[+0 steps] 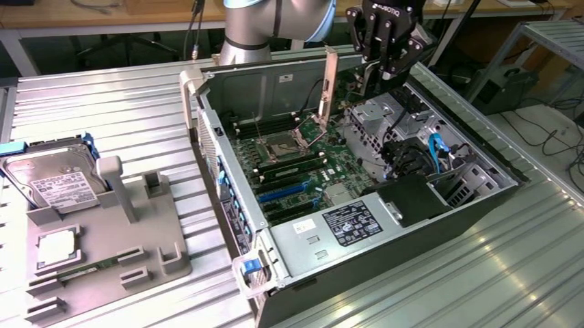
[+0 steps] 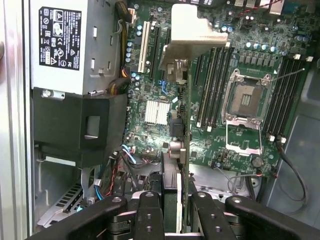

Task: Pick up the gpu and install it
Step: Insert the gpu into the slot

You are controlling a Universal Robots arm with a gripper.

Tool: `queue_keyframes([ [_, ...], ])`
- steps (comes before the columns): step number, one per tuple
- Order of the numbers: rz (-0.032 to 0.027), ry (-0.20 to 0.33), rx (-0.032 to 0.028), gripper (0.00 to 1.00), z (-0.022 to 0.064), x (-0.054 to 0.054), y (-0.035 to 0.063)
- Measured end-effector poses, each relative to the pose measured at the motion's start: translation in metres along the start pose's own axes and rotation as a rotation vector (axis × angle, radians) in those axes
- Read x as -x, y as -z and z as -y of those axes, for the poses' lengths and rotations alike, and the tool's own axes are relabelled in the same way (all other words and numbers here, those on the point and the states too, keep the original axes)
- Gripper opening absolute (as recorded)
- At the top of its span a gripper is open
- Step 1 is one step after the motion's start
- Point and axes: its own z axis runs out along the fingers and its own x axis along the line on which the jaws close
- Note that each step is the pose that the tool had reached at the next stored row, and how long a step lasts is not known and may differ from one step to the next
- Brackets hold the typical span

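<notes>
Overhead, gripper clamps gpu edge-on above open computer case; ribbed metal table, lab clutter behind.

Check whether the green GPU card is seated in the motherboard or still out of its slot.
Out: the green GPU card with silver bracket hangs edge-down in the gripper, above the green motherboard.

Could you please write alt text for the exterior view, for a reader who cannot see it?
A robot arm's hand holds the gpu on edge above the motherboard of an open computer case lying on a metal table. At the exterior view's left, a grey tray holds a hard drive.
</notes>
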Motion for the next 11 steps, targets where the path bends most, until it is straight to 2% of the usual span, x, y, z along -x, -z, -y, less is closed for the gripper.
queue_keyframes([
  [3,-0.0034,-0.023,0.0026,0.28,-0.0002,0.0003,-0.0019],
  [11,-0.0027,-0.024,0.0026,0.28,-0.0006,0.0005,-0.0040],
])
